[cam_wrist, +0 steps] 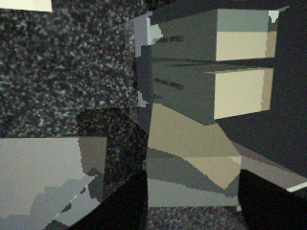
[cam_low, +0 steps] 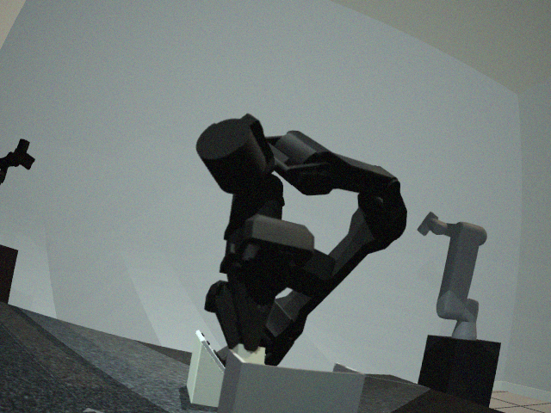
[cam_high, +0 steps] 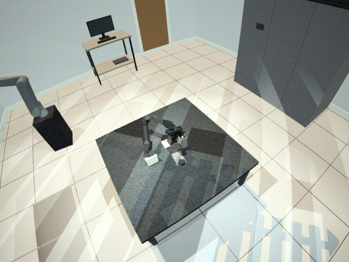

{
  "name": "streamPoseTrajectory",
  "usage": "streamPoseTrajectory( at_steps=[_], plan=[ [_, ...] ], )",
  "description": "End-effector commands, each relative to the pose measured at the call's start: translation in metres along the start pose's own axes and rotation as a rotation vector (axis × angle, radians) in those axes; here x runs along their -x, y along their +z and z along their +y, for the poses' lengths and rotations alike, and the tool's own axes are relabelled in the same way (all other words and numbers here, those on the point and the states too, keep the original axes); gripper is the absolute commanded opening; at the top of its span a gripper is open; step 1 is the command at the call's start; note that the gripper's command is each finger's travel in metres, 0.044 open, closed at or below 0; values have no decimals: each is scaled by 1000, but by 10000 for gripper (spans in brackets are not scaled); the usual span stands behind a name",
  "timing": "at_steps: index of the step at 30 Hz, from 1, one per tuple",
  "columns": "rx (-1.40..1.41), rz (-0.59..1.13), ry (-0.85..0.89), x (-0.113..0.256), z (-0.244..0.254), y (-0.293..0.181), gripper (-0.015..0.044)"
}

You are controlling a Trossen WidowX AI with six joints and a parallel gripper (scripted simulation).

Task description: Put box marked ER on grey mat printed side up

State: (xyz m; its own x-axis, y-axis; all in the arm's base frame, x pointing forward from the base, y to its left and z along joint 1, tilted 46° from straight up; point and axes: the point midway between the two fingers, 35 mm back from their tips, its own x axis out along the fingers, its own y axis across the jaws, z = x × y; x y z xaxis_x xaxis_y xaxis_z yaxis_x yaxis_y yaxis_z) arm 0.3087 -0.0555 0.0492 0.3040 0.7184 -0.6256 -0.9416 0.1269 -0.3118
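While my hand (cam_high: 176,136) (cam_low: 249,345) (cam_wrist: 191,178) points down at the bin (cam_high: 185,144) (cam_low: 291,389) (cam_wrist: 271,160), its two fingers are closed on a pale box (cam_low: 254,356) (cam_wrist: 192,174), one finger at each side. Reach code of the gripped box: not readable from these views, so I cannot tell whether it is the ER unit. In the exterior view, the top of this box shows just above the near bin wall; the wall hides its lower portion.

Two other boxes, the nearer box (cam_wrist: 242,93) and the farther box (cam_wrist: 246,45), stand side by side in the bin, apart from my fingers. Each carries small dark marks on one side, too blurred to read.

Reference surface: the grey mat (cam_high: 175,156) (cam_wrist: 38,165) lies flat on the dark tabletop (cam_high: 169,191) (cam_low: 89,368) (cam_wrist: 86,67), beside the bin. The gripped box is off the mat. A pale upright block (cam_high: 152,159) (cam_low: 204,378) also stands on the tabletop, near the mat.
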Motion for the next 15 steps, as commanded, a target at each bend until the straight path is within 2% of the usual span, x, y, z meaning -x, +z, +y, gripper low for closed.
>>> streamPoseTrajectory(
  at_steps=[1,15],
  plan=[
    [2,3,2,6,0,0,159],
    [0,2,2,18,6,0,159]
  ],
)
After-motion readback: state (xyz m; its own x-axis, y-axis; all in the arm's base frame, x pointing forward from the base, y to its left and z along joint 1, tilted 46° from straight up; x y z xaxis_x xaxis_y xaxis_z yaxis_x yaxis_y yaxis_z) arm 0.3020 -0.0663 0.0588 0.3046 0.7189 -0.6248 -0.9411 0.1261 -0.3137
